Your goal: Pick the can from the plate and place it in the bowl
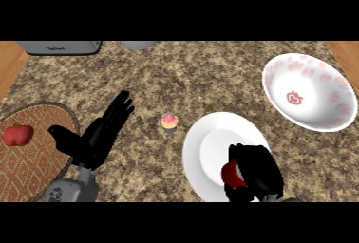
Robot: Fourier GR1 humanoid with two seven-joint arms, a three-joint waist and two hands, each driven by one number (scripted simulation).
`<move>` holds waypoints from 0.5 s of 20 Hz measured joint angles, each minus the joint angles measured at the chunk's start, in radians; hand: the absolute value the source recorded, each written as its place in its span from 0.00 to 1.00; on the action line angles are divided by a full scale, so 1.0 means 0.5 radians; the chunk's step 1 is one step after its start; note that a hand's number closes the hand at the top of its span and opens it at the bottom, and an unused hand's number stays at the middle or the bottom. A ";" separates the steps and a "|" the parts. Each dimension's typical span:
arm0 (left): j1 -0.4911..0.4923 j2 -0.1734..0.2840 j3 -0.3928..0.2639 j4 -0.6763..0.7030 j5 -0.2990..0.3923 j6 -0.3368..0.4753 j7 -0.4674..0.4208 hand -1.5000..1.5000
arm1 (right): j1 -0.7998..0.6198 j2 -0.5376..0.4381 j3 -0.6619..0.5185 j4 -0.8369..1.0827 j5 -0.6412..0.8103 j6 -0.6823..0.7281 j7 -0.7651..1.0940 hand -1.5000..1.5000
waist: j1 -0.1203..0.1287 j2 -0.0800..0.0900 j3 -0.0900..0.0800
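Right hand (254,172), lower right of frame: fingers curled round the red can (232,173), which sits over the lower part of the white plate (210,142). Can mostly hidden by the fingers. Bowl (308,90), white with red pattern, upper right, apart from the plate. Left hand (98,135), lower left: fingers straight, holding nothing. Small cupcake (169,122) on the counter (182,71) between left hand and plate. Red apple (17,135) on a woven mat (35,161), left edge. Grey toaster (60,47), upper left.

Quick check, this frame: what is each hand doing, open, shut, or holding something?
Left hand: open, fingers straight, holding nothing, beside the patterned mat.
Right hand: shut on the red can, over the white plate.
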 measured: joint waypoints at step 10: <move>0.033 0.005 0.028 0.007 -0.005 -0.035 -0.018 0.50 | 0.407 -0.365 -0.211 -0.958 -0.009 0.015 -0.004 1.00 | -0.022 0.007 -0.001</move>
